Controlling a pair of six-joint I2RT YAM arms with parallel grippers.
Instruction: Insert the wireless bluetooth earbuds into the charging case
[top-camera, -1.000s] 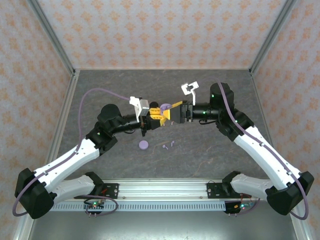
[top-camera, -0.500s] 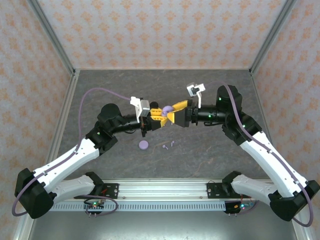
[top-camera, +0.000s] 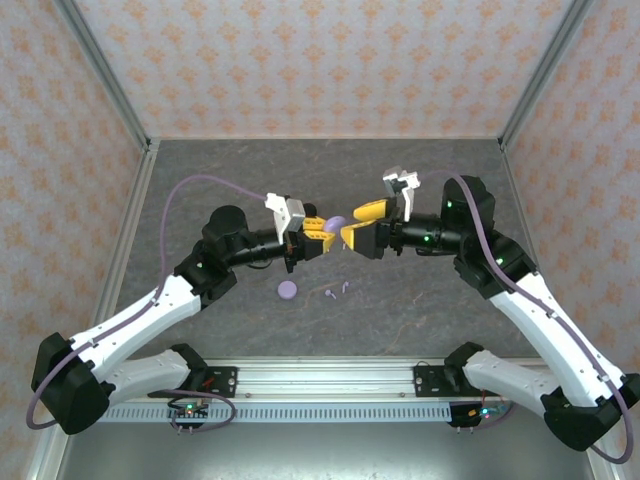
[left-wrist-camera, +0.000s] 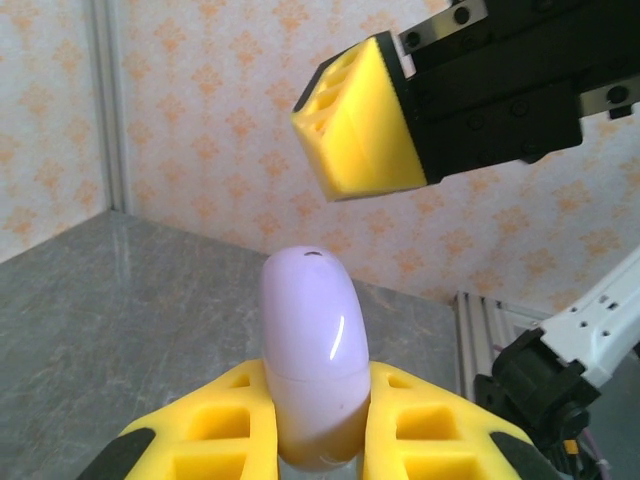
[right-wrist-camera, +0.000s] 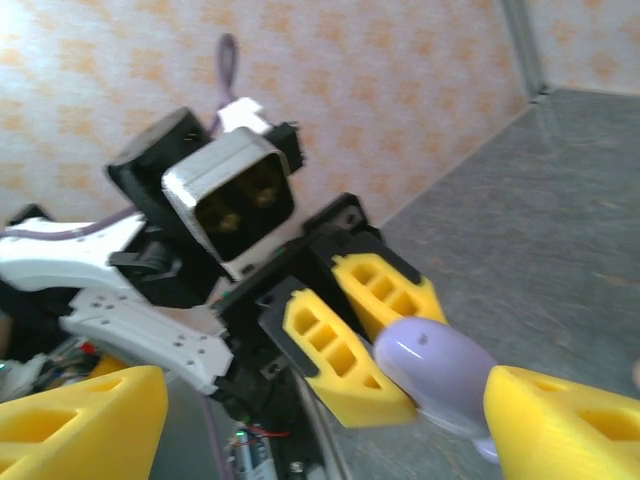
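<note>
**Me:** My left pincer (top-camera: 322, 233) is clenched on the lavender case (top-camera: 335, 221), held up off the table (top-camera: 200, 200), same as half a second ago. In the left wrist view the case (left-wrist-camera: 310, 360) stands edge-on between my yellow fingers (left-wrist-camera: 215, 425).
**Checker:** Right one?
**Me:** My right pincer (top-camera: 358, 226) is spread wide, gripping nothing. It was around the case before. Now it's backed off rightward, just apart from it.
**Checker:** Earbuds?
**Me:** On the table below: lavender disc (top-camera: 287, 290), then two lavender earbuds (top-camera: 328, 294) just right of it. None of them has moved.
</note>
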